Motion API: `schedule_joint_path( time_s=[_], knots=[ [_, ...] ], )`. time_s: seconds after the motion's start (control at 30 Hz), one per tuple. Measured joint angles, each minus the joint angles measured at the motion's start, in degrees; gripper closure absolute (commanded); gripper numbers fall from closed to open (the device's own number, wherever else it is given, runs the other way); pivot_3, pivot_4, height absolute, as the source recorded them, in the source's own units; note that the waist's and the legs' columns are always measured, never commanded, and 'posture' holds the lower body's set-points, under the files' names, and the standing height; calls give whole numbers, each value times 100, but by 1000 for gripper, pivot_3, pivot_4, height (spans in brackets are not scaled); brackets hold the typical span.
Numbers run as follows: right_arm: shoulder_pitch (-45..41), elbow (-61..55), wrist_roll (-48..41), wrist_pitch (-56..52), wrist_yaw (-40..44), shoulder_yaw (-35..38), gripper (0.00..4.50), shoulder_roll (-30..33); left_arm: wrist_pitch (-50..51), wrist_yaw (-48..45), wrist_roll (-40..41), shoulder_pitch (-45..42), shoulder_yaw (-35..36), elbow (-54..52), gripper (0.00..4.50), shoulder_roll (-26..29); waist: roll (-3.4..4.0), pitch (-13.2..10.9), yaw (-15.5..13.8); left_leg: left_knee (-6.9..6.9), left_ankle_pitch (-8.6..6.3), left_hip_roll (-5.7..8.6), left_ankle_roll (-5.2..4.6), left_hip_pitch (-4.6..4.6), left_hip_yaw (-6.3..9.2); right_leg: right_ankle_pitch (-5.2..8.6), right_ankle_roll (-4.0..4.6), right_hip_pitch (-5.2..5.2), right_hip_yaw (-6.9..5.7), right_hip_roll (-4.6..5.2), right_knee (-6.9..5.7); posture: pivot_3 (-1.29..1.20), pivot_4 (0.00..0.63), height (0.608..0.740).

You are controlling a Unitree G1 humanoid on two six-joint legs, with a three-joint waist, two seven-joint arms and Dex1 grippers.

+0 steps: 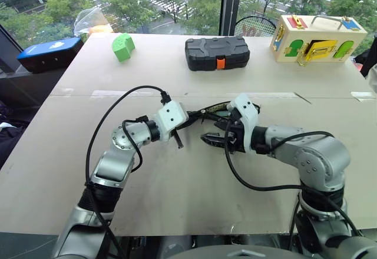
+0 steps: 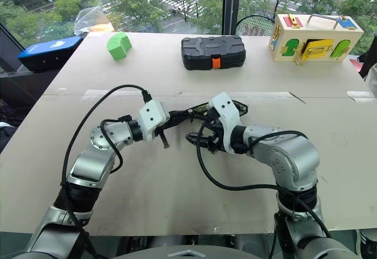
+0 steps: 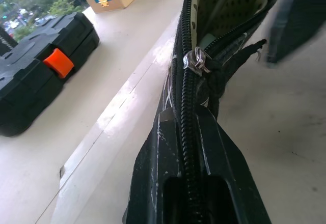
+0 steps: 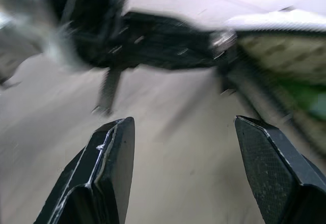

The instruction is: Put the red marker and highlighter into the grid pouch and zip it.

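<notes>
The grid pouch [image 1: 213, 109] lies at mid-table between my two hands, black with a zipper along its top edge. My left gripper [image 3: 188, 127] is shut on the pouch's zipped end, fingers pinched on the zipper track. Just past them sits the metal zipper pull [image 3: 196, 61], and beyond it the mouth gapes, showing spotted lining. A blurred green patch inside the mouth looks like the highlighter [image 4: 305, 94]. The red marker is hidden. My right gripper [image 1: 211, 138] hovers open just in front of the pouch, nothing between its fingers [image 4: 109, 158].
A black hard case [image 1: 217, 53] with an orange latch stands at the back middle. A green block [image 1: 123, 46] sits back left, and a wooden latch box [image 1: 317, 38] back right. A blue-topped device [image 1: 50, 53] lies off the table's left edge.
</notes>
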State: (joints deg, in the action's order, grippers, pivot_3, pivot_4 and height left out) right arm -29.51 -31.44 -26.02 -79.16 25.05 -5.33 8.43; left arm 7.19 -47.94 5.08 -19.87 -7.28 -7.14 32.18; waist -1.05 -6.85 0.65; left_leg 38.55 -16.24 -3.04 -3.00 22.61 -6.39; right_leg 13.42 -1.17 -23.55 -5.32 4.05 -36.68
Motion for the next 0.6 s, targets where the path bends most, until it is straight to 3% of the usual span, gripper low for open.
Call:
schedule_joint_path(
  time_s=[0.33, 0.6],
  knots=[
    [13, 681, 2, 719, -316, 24, 1402, -466, 145, -53, 70, -8, -1, -144, 4500, 17, 1, -1, 12, -2, 1, -3, 2, 0, 0, 0, -1, 0, 1, -4, 2, 0, 150, 740],
    [52, 769, -483, 540, -658, 657, 1402, -1182, 257, 7, 72, 82, 0, -357, 4500, 18, 2, -1, 11, -3, 1, -3, 2, 0, 0, 0, 0, 0, 1, -2, 4, 0, 150, 740]
  ],
)
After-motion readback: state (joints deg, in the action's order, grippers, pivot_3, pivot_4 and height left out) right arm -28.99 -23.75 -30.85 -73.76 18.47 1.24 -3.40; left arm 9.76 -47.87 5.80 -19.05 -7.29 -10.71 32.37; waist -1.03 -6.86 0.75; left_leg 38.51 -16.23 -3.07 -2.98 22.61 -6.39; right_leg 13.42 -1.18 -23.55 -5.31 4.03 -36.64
